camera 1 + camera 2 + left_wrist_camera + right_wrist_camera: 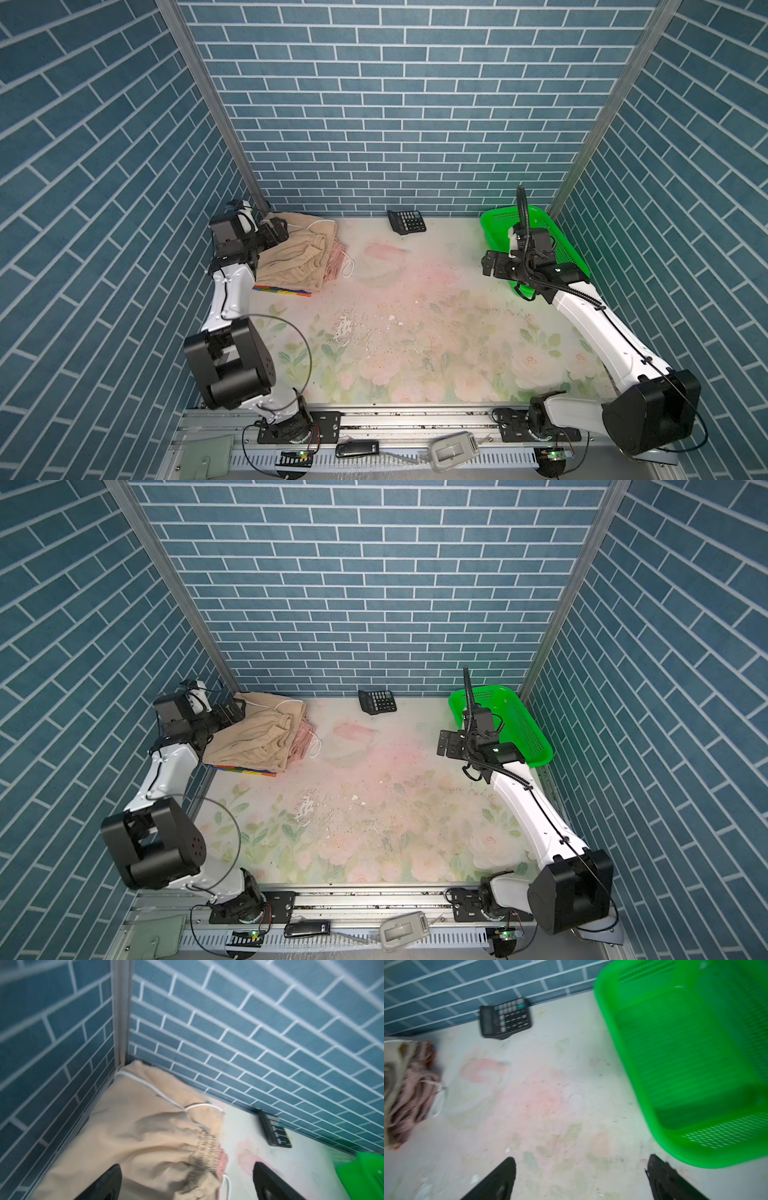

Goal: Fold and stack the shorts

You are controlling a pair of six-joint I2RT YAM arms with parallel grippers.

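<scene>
left hand (187, 1167) and right hand (581, 1159) gape, seemingly empty.

The middle and near part of the worktop (415, 324), between the two arms, is unoccupied, and a tool can be passed there unhindered. The far left corner is taken up by the stacked shorts (291, 259), which are pressed against the left wall (124, 187) and the back wall (395, 124). A white drawstring (351, 266) is looped out onto the worktop on the side toward the middle. The left tool (276, 233), jaws spread, is held over that stack. A calculator (407, 221) is placed against the back wall, with open lanes on either side. The far right corner is blocked by the green mesh basket (571, 249). The right tool (488, 264), jaws spread, is held just beside the basket's inner wall.
</scene>
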